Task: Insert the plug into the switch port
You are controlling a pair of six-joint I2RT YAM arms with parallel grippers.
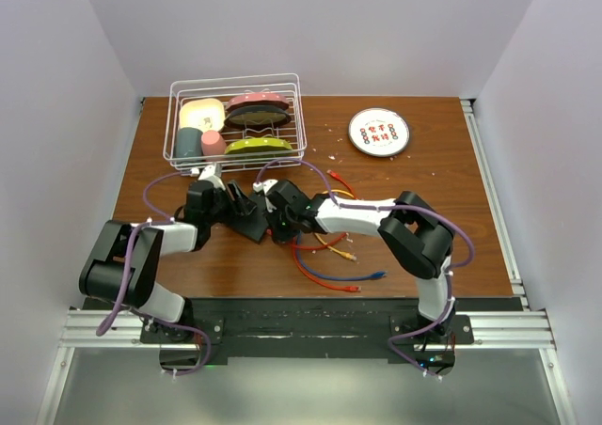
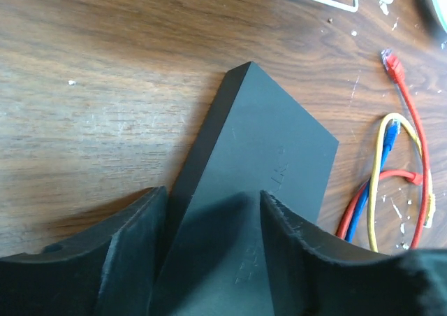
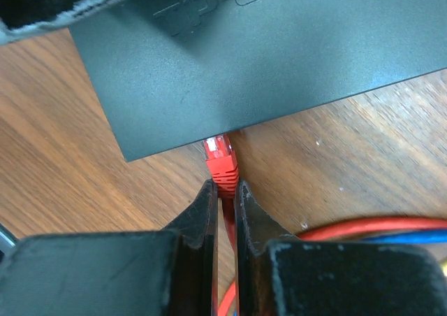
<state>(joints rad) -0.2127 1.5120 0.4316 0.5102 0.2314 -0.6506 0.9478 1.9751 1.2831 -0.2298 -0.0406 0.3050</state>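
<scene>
The switch [image 2: 262,155] is a flat matte-black box, tilted up off the wooden table. My left gripper [image 2: 213,214] is opening around it, one finger [image 2: 133,249] on its side edge and the other [image 2: 311,253] on its top face. In the right wrist view the switch [image 3: 265,64] fills the top. My right gripper [image 3: 225,189] is shut on the red plug [image 3: 223,163], whose clear tip touches the switch's near edge. The sockets are hidden. In the top view the left gripper [image 1: 237,209], switch [image 1: 252,224] and right gripper [image 1: 279,226] meet at the table's middle left.
A white wire basket [image 1: 235,117] with dishes and cups stands at the back left. A round white disc with red marks [image 1: 379,132] lies at the back right. Loose red, blue and yellow cables [image 1: 329,256] lie right of the switch, also in the left wrist view [image 2: 391,183].
</scene>
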